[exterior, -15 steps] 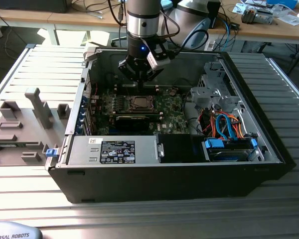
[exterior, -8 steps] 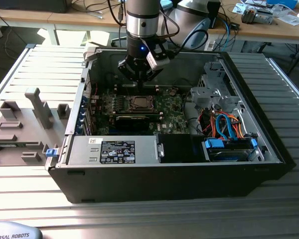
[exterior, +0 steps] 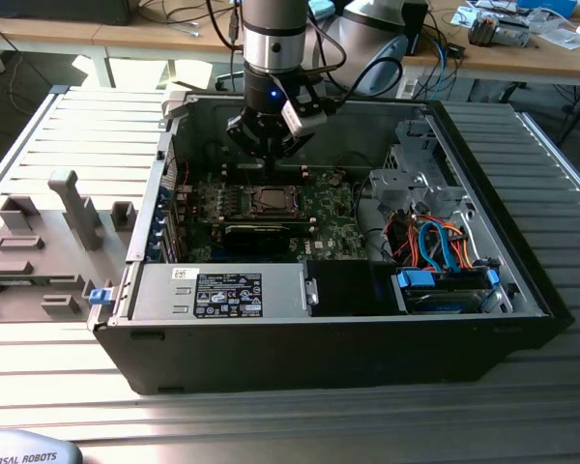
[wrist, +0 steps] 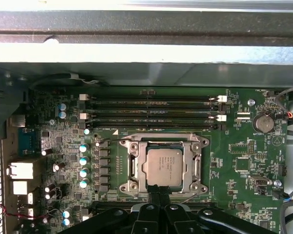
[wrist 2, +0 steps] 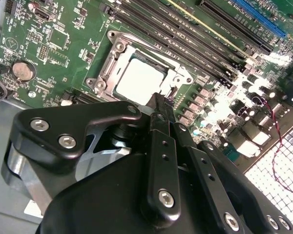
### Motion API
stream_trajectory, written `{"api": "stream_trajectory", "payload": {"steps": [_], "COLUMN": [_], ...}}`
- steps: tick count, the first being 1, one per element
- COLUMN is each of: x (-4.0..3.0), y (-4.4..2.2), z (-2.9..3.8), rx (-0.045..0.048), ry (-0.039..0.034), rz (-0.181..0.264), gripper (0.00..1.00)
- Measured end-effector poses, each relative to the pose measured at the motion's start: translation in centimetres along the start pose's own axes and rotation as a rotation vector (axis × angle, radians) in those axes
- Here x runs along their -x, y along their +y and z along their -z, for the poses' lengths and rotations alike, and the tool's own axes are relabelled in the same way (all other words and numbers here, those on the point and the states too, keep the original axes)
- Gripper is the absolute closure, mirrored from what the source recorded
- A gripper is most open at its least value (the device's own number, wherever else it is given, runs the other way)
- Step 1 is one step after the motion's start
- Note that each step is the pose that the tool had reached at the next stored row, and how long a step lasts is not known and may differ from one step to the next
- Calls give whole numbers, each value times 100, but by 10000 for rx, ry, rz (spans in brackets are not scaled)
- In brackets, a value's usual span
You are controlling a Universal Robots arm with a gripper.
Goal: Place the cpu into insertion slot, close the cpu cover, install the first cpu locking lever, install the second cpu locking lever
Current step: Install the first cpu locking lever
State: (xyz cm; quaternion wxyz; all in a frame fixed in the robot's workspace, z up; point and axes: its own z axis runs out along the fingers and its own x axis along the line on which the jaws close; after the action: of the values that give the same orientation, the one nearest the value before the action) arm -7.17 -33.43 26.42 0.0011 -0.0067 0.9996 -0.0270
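We see the PC case (exterior: 522, 290) open, motherboard (wrist: 234, 161) inside. The cpu cover (wrist: 198, 165) looks closed w/ the cpu (wrist: 162, 165) seated mid-board. Levers: can't tell. The gripper (wrist 2: 158, 101), fingers together, empty, hovers just beside the socket.

a ribbed grey metal tabletop (exterior: 68, 126) of long slats fills most of the exterior view, running from the left edge to the right edge and across the bottom. bright sunlight falls on its upper left part and on the slats at right. a grey fixture (exterior: 39, 256) with upright blocks sits at mid left. along the top of the frame stands a wooden desk (exterior: 522, 60) strewn with cables (exterior: 174, 14) and small gear, dark floor (exterior: 19, 68) beneath it.
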Motion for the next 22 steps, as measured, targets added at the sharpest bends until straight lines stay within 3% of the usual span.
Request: {"api": "stream_trajectory", "payload": {"steps": [22], "x": [-47], "y": [1], "z": [-3], "rx": [0], "ry": [0], "rz": [0], "gripper": [89]}}
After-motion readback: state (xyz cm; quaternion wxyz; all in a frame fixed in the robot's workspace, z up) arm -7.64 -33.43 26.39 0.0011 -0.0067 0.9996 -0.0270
